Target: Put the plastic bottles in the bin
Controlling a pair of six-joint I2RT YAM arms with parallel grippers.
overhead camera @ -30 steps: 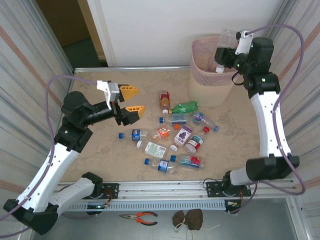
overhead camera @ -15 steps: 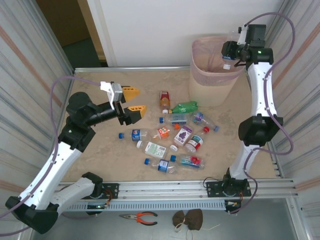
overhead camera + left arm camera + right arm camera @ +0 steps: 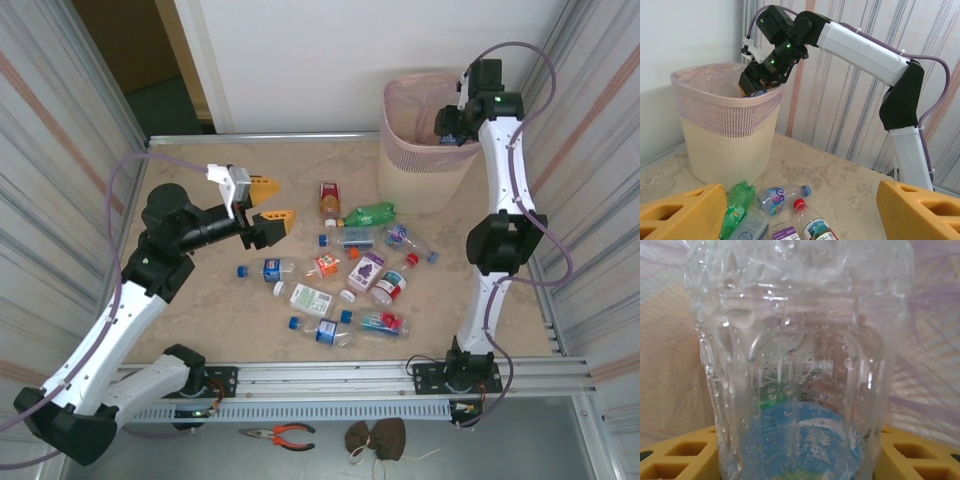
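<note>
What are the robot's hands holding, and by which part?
The right gripper grips a clear bottle by its blue-labelled side. The left gripper holds nothing.

Bright, even light; soft shadows

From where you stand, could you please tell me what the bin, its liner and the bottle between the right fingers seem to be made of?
Bin: matte cream plastic, likely, given its finely ribbed moulded wall. Liner: thin translucent pink film, wrinkled and folded over the rim. Bottle: clear glossy plastic, with highlights, droplets and the blue label showing through.
</note>
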